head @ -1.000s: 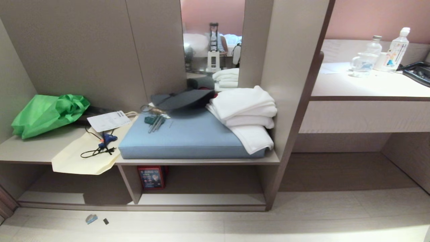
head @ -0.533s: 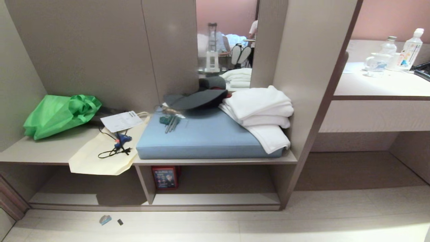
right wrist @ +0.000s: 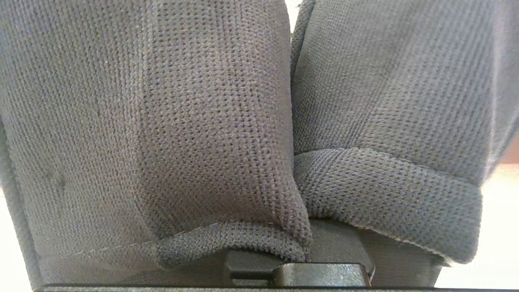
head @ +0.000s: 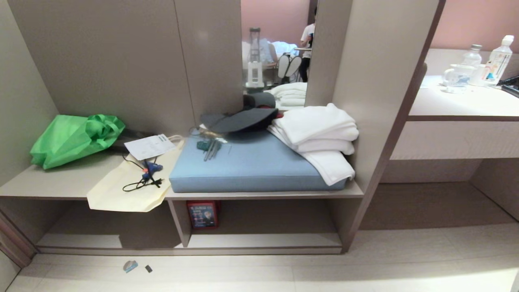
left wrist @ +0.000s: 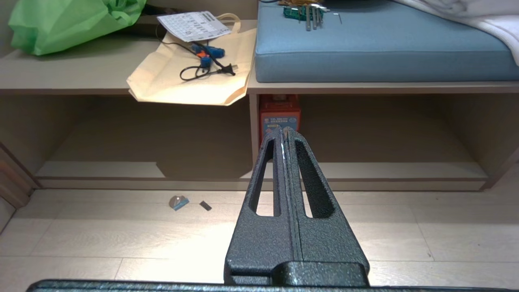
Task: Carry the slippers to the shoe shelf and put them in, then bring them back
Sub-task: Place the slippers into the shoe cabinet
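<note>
slippers (right wrist: pixel 227 121): filling the right wrist view, two grey knit uppers pressed side by side, hanging from the right hand; also showing small in the mirror (head: pixel 279 44) in the head view, soles facing out
right hand (right wrist: pixel 300 259): clamping narrow on the slippers, only the dark base of the fingers peeking out below the fabric hems; out of the head view
left hand (left wrist: pixel 284 134): closing fully, fingertips meeting with nothing between them, pointing toward the shoe shelf above the floor; out of the head view
shoe shelf (head: pixel 259 241): sitting low in the taupe unit, split by an upright divider, pale bottom board and raised front lip showing; no slippers lying inside
red box (head: pixel 202 213): standing at the back of the shoe shelf, just beside the divider
bench (head: pixel 52 182): running above the shoe shelf, carrying the clutter
blue cushion (head: pixel 259 166): lying on the bench over the right part of the shoe shelf
white towels (head: pixel 320 138): stacking folded on the far right end of the cushion, one corner drooping over its edge
hex keys (head: pixel 209 148): resting on the cushion near its back left corner
dark hat (head: pixel 243 119): lying at the back of the cushion, touching the towels
cream tote bag (head: pixel 125 186): lying flat, overhanging the front edge of the bench
black cable (head: pixel 144 180): coiling on the tote bag
green bag (head: pixel 73 138): slumping at the far left of the bench
floor (head: pixel 365 267): pale tiles, two small scraps lying near the shelf lip
</note>
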Tool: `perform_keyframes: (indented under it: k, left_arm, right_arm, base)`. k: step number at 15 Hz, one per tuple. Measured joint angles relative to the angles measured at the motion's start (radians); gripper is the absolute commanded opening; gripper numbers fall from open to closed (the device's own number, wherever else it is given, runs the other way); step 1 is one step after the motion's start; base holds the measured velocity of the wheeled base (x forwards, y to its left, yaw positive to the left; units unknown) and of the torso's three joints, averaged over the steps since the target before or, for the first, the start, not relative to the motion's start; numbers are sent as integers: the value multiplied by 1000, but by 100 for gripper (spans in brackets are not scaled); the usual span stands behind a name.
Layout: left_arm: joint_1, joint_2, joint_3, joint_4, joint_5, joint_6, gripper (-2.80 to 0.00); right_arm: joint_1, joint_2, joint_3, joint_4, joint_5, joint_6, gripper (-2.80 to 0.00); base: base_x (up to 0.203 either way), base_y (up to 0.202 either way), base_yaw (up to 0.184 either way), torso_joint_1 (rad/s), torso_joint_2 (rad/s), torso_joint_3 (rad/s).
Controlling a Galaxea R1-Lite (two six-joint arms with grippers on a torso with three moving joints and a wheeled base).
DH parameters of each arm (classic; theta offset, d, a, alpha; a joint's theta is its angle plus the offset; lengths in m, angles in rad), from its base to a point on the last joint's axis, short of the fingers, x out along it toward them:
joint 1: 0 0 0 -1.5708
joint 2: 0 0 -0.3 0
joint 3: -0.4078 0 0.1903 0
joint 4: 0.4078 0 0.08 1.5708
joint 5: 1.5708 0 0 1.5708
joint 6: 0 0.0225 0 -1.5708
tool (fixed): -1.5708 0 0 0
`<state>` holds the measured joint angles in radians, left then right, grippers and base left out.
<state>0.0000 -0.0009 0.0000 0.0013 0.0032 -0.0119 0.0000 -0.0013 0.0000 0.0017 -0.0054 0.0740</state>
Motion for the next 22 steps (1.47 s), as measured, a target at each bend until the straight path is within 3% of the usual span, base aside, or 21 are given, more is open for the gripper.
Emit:
perform_keyframes:
  k: [5, 22]
  left_arm:
    - [0, 0, 0, -1, -1, 1, -280]
    - [0, 0, 0, -1, -1, 0, -280]
  right_arm:
    - [1, 0, 0, 0, -1, 0, -280]
    - [1, 0, 0, -1, 0, -1, -280]
  base:
    - [0, 0, 0, 2, 2, -41]
    - [0, 0, 0, 0, 4, -194]
